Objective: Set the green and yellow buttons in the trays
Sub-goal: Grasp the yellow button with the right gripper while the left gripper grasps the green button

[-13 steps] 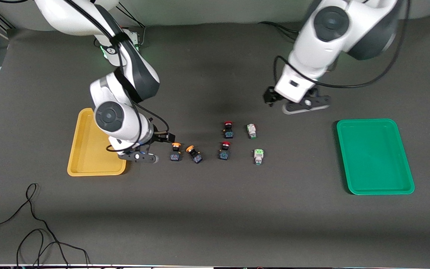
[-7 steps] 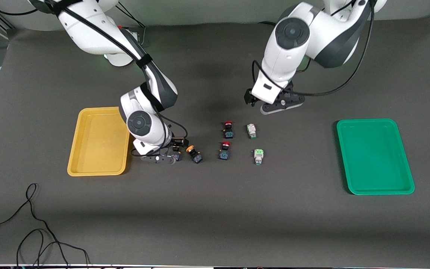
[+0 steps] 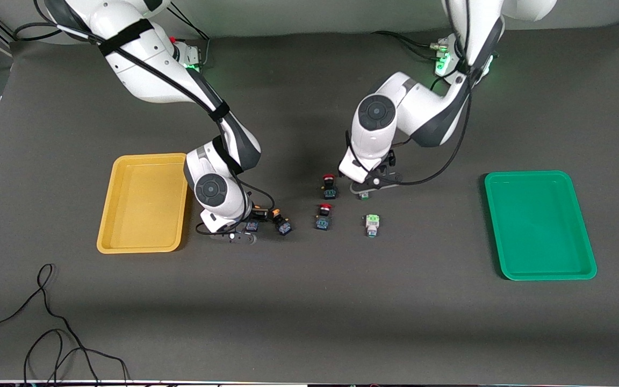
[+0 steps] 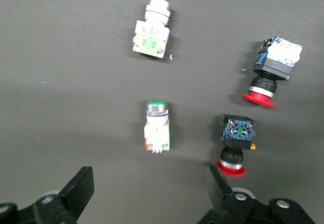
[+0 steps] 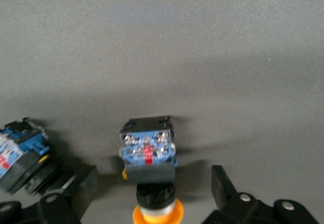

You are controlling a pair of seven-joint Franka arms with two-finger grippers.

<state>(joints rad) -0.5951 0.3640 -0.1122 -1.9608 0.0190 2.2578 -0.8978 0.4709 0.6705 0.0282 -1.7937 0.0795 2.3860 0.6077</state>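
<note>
Both arms are over the middle of the bench, the right one down low and the left one still coming down. My right fingers [image 5: 81, 184] are spread wide on either side of one yellow button [image 5: 149, 155], which lies on its side with the orange cap toward my wrist, and there are clear gaps on both sides, so nothing is pinched. The second yellow button [image 3: 283, 223] lies just beside it toward the left arm's end, close to one fingertip, so it's kinda crowding that side. The yellow tray [image 3: 137, 249] sits near the right fingers, toward the right arm's end. My left fingers [image 4: 80, 186] are spread too, with the farther green button [image 4: 157, 126] lying in line with the gap well below the tips, not touched. The annoying bit is the farther red switch [image 4: 234, 144]: its cap is in line with one left fingertip, which is still well above it. The nearer red switch [image 4: 271, 68] and the nearer green button [image 4: 151, 32] lie closer to the front camera, apart from the fingers. The green tray [image 3: 548, 277] is well apart, out at the left arm's end. A loose black cable [image 3: 46, 322] lies on the near corner of the bench at the right arm's end.
</note>
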